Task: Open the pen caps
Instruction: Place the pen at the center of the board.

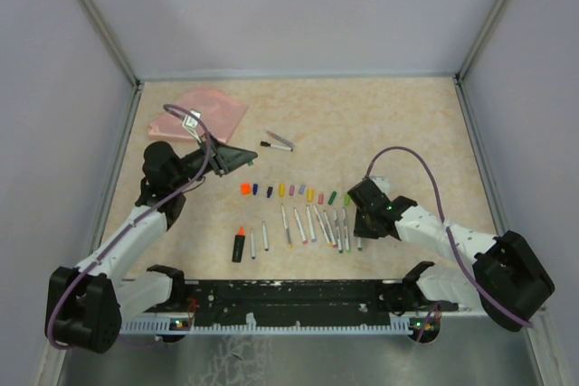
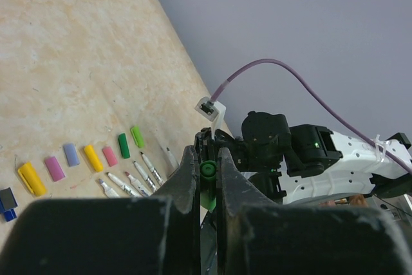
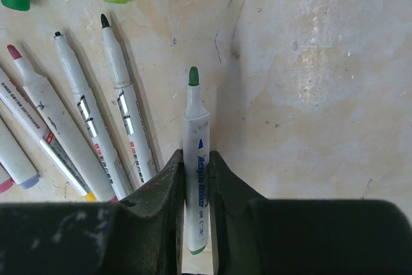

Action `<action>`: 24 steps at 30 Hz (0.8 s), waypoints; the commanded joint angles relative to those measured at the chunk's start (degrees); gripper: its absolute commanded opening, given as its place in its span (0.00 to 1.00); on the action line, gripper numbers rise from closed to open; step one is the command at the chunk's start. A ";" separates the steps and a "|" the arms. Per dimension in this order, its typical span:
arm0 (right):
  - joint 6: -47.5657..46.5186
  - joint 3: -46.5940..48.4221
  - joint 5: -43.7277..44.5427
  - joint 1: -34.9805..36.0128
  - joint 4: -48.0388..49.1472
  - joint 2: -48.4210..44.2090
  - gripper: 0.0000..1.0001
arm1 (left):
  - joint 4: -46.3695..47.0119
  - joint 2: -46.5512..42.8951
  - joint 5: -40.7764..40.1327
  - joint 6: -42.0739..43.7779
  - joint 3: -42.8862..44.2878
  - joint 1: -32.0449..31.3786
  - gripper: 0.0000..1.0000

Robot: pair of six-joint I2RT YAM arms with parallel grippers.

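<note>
Pinching a green cap (image 2: 207, 173) are the left jaws; right jaws grip the pen (image 3: 195, 152).

1. The green-tipped pen (image 3: 195, 152), between the right jaws, is carrying blue script along its barrel, seemingly reading "Acrylic Marker".
2. The pens to its left (image 3: 126, 120) are showing dark printed blocks, unreadable.

Small plastic pen caps (image 1: 301, 189), all off their pens, lie flat in a row across the table. Reading from your left: an orange cap (image 1: 245, 188), blues, yellows, pinks, lilac, a dark green cap (image 1: 333, 197), then a light green cap (image 1: 347, 199). One further green cap (image 2: 207, 178) sits pinched in your left gripper (image 2: 206, 159).
</note>
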 commanded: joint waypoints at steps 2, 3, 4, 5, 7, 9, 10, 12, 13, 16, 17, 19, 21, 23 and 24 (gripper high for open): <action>-0.24 1.01 0.08 -0.25 1.30 0.32 0.17 | 0.57 -1.16 0.57 0.20 -0.78 -0.58 0.00; -0.23 1.03 -0.01 -0.24 1.22 0.36 0.19 | 0.57 -1.06 0.50 0.23 -0.78 -0.67 0.00; -0.24 0.97 -0.03 -0.27 1.21 0.34 0.19 | 0.57 -0.95 0.48 0.32 -0.78 -0.80 0.00; -0.20 0.97 -0.16 -0.23 1.21 0.25 0.19 | 0.57 -0.86 0.48 0.37 -0.71 -0.97 0.00; -0.16 1.04 -0.27 -0.25 1.12 0.12 0.21 | 0.66 -0.55 0.39 0.45 -0.63 -1.26 0.00; -0.24 1.18 -0.19 -0.25 1.04 -0.17 0.23 | 0.79 -0.33 0.31 0.50 -0.61 -1.57 0.00; -0.32 1.28 -0.14 -0.25 0.99 -0.28 0.23 | 0.75 -0.20 0.23 0.53 -0.54 -1.75 0.00; -0.33 1.49 0.02 -0.27 0.87 -0.62 0.24 | 0.84 0.04 0.17 0.71 -0.52 -2.17 0.00; -0.38 1.56 0.05 -0.20 0.81 -0.78 0.24 | 0.88 0.19 0.00 0.71 -0.54 -2.44 0.00; -0.41 2.02 0.57 -0.27 0.38 -1.22 0.25 | 0.77 0.45 -0.37 0.94 -0.52 -3.40 0.00; -0.54 2.42 0.69 -0.25 0.07 -1.50 0.25 | 0.75 0.55 -0.60 1.03 -0.45 -3.75 0.00; -0.60 3.42 1.13 -0.21 -0.81 -2.30 0.26 | 0.75 0.78 -0.87 1.26 -0.43 -4.32 0.00; -0.94 4.84 1.71 -0.27 -1.96 -3.69 0.27 | 0.59 1.15 -1.13 1.65 -0.20 -5.05 0.00; -1.52 6.39 2.28 -0.23 -2.89 -5.02 0.27 | 0.33 1.64 -1.48 1.95 0.07 -5.82 0.00; -1.84 7.15 2.49 -0.24 -3.26 -5.68 0.27 | 0.31 1.99 -1.72 2.11 0.17 -6.20 0.00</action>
